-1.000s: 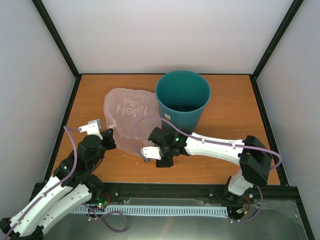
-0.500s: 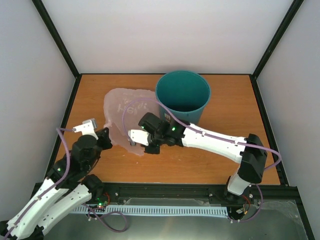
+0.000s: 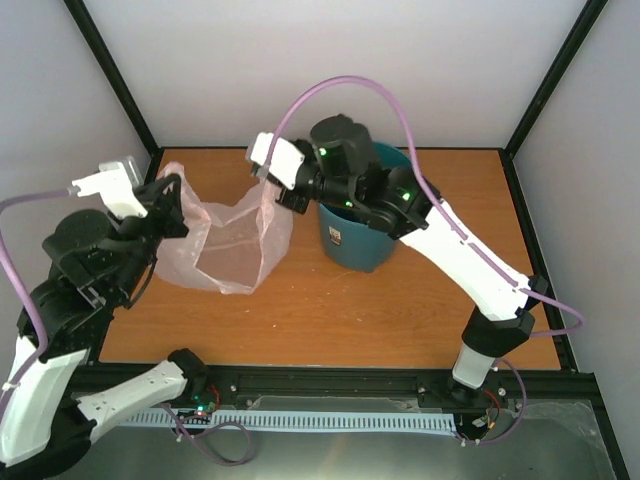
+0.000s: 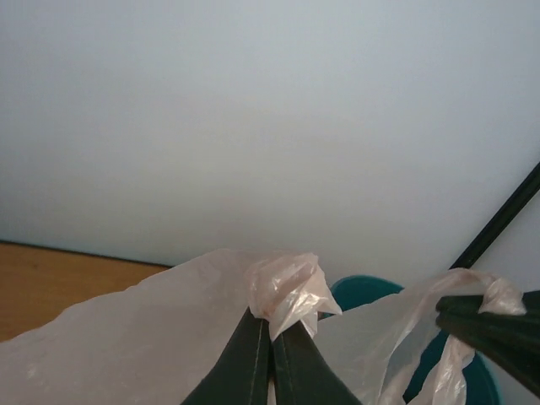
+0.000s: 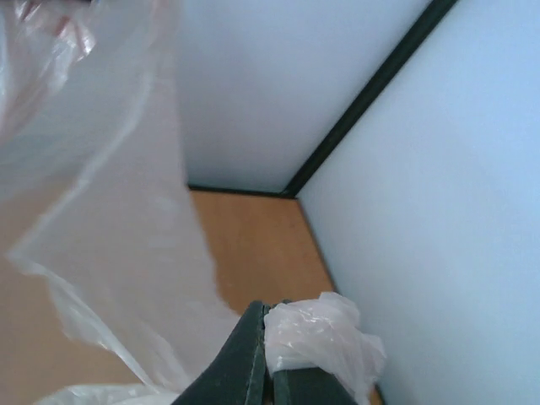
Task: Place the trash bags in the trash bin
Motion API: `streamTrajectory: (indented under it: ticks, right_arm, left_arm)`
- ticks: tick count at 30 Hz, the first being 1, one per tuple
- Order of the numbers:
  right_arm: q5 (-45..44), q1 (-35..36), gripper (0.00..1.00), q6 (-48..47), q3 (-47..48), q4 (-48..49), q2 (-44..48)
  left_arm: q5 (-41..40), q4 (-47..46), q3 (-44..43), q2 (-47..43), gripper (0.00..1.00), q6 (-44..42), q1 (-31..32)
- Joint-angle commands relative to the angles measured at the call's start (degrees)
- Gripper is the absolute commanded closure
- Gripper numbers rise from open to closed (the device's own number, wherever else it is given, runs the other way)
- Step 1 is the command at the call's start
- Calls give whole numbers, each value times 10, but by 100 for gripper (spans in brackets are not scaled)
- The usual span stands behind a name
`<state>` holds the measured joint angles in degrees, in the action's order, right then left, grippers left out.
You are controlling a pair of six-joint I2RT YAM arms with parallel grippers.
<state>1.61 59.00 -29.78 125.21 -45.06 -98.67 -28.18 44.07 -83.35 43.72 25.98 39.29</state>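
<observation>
The pale-pink translucent trash bag [image 3: 225, 250] hangs off the table, stretched between both grippers with its mouth sagging open. My left gripper [image 3: 170, 192] is shut on a bunched corner of the bag [image 4: 287, 285]. My right gripper [image 3: 283, 195] is shut on the opposite bunched corner [image 5: 325, 337], just left of the teal trash bin [image 3: 362, 240]. The right arm crosses above the bin and hides most of its rim. In the left wrist view the bin [image 4: 363, 291] shows behind the bag. The bag's bottom hangs near the wooden table [image 3: 330, 320].
White walls with black corner posts [image 3: 118, 85] close in the table on three sides. The right arm's purple cable [image 3: 345, 85] arcs high over the bin. Bare wood lies in front of the bag and to the right of the bin [image 3: 460, 210].
The right gripper closed on the bag's edge. Both arms then rose and lifted the bag from flat on the table to hanging between them beside the bin.
</observation>
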Motion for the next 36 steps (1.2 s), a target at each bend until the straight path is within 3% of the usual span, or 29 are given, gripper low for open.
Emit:
streamTrajectory:
  ticks: [1, 5, 10, 18, 23, 28, 36]
  right_arm:
    - [-34, -22, 97, -8, 57, 7, -1]
    - [-69, -50, 97, 15, 50, 62, 27]
    - [-41, -109, 97, 67, 54, 101, 54]
    - [-18, -133, 97, 73, 44, 147, 111]
    - [-25, -133, 97, 54, 58, 170, 156]
    - [-55, -133, 97, 17, 73, 151, 188]
    - [-121, -133, 97, -45, 24, 158, 249]
  left_arm:
    - [21, 3, -86, 60, 99, -67, 2]
    - [56, -27, -152, 101, 99, -80, 2]
    - [129, -104, -218, 129, 99, -89, 2]
    - [198, -126, -388, 269, 99, -110, 2]
    - [239, -191, -409, 304, 99, -96, 2]
    - [285, -192, -440, 343, 99, -81, 2]
    - [367, -200, -392, 369, 99, -27, 2]
